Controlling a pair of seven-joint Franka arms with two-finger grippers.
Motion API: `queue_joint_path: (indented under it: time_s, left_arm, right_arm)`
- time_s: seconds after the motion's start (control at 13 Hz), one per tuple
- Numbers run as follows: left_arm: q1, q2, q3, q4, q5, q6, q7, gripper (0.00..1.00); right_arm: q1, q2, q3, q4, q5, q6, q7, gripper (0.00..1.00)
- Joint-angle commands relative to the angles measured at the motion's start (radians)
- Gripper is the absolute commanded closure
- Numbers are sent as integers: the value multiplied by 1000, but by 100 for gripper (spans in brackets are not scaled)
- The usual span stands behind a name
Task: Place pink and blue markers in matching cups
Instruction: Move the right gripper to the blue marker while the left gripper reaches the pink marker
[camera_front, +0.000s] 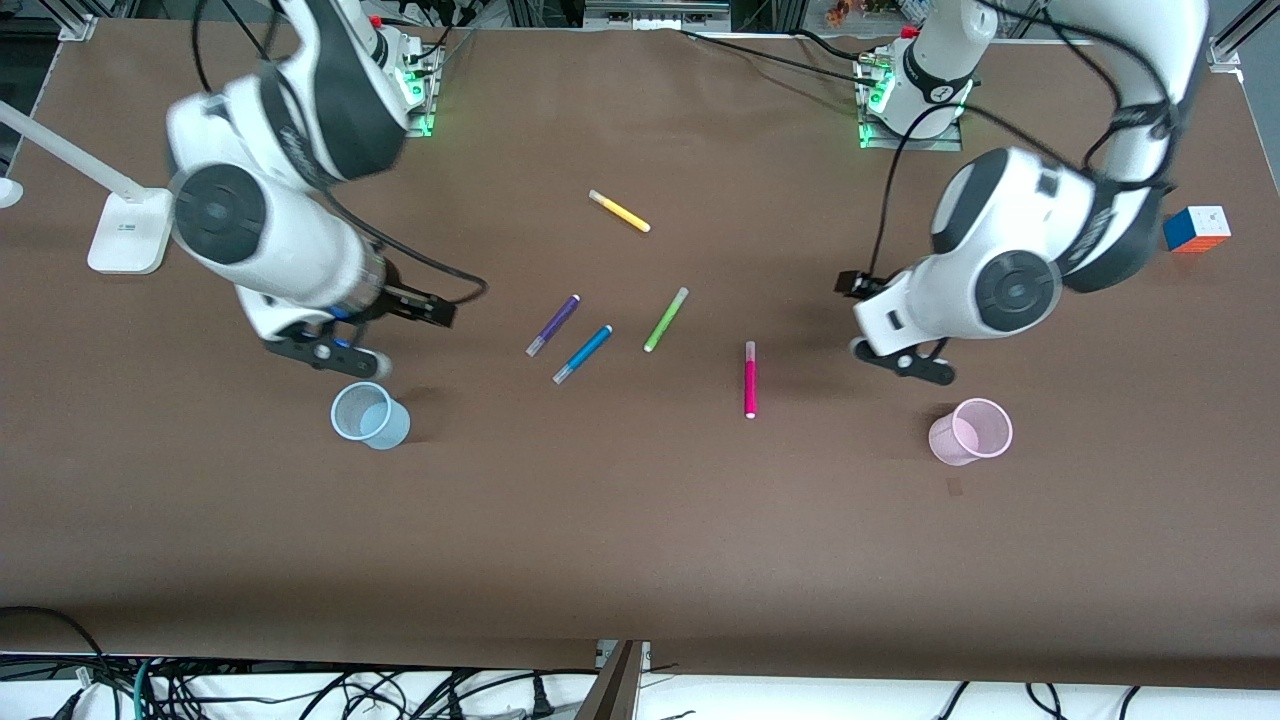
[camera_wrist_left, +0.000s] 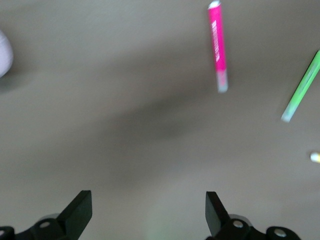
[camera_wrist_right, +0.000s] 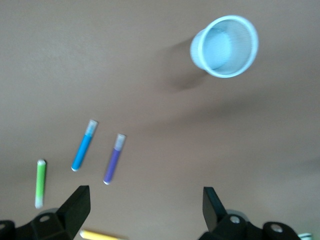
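A brown table (camera_front: 640, 520) holds two robot arms, neither of them holding anything. The right gripper (camera_front: 330, 350) hangs high over the table with its two fingers spread wide and empty, near the pale blue cup (camera_front: 370, 416), which stands upright toward the right arm's end. The left gripper (camera_front: 905, 362) hovers the same way, fingers wide apart and empty, close to the pale pink cup (camera_front: 970, 431), which stands upright at the left arm's end. Between the arms lie the pens, all flat on the table. The pink marker (camera_front: 750, 379) lies alone, between the cluster of other pens and the pink cup, so the left arm looks best placed to fetch it. The blue marker (camera_front: 583, 354) lies just beside a purple pen (camera_front: 553, 325), the two nearly parallel but apart, with a green pen (camera_front: 666, 319) near them and a yellow pen (camera_front: 619, 211) farther from the front camera. Each cup sits at the end of the arm likely to serve it, which would keep the arms from crossing. A coloured puzzle cube (camera_front: 1196, 229) and a white lamp base (camera_front: 128, 231) sit at the table's ends, unrelated to the job.
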Motion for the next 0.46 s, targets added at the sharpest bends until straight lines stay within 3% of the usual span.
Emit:
queue_joint_path:
  time_s: [0.0, 0.15, 0.38]
  left_arm:
    - [-36, -21, -12, -141, -20, 223, -10, 0]
    - [-96, 20, -11, -180, -6, 326, -71, 0]
    - [-204, 100, -9, -197, 185, 459, -325, 0]
  right_arm:
    - [57, 73, -7, 10, 57, 77, 135, 1]
    - [102, 116, -7, 10, 61, 130, 209, 1]
    - [154, 176, -8, 10, 58, 206, 295, 1]
